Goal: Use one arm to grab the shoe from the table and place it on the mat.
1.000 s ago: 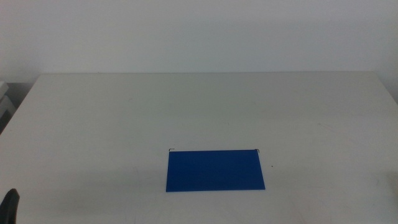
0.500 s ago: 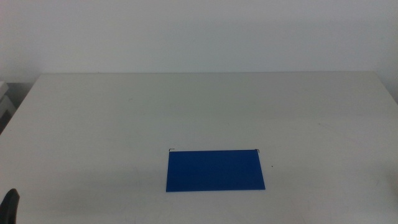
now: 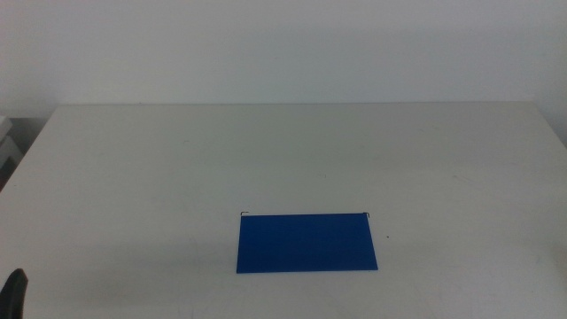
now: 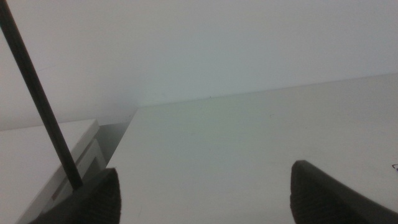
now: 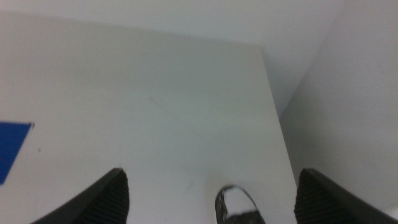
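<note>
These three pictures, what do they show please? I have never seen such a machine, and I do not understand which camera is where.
It is a robot with two arms at a table. The middle view looks down on the table from in front. A blue mat lies flat on it; a shoe appears in the right wrist picture. The other two cameras sit on the wrists. Each shows its own hand as two dark jaws standing wide apart: the left hand and the right hand. The left one waits and the right one rises at the near corners of the table; both hold nothing.
</note>
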`<state>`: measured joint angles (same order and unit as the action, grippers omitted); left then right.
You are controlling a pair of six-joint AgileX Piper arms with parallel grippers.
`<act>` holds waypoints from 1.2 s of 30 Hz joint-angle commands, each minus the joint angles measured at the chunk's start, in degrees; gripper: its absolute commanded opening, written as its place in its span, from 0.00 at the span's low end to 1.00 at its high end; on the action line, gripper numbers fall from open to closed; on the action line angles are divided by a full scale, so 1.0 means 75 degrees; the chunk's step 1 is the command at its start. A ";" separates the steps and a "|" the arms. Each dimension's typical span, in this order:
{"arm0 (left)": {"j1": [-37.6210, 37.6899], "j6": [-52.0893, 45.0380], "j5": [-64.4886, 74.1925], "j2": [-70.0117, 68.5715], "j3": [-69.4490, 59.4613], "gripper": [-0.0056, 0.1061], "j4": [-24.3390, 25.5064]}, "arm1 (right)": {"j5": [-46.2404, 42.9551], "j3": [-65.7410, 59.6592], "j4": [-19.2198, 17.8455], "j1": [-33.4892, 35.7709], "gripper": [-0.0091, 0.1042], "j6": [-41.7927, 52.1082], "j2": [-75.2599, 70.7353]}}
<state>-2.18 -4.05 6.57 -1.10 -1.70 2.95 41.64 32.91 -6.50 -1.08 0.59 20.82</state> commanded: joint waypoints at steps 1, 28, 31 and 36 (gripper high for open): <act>0.0042 0.0049 -0.0626 -0.0052 -0.0039 0.89 -0.0066 | 0.0267 0.0856 -0.0083 -0.0044 0.70 0.0037 0.0560; 0.0042 0.0049 -0.0626 -0.0052 -0.0039 0.89 -0.0066 | 0.4284 0.4163 0.0663 -0.0059 0.70 0.2186 0.4131; 0.0042 0.0049 -0.0626 -0.0052 -0.0039 0.89 -0.0066 | 0.4284 0.4106 0.0741 -0.0302 0.70 0.2195 0.4339; 0.0042 0.0049 -0.0626 -0.0052 -0.0039 0.89 -0.0066 | 0.4275 0.3924 0.0507 -0.1193 0.70 0.2469 0.4567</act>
<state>-2.18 -4.05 6.57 -1.10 -1.70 2.95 72.07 61.31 -0.93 -7.89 17.64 54.95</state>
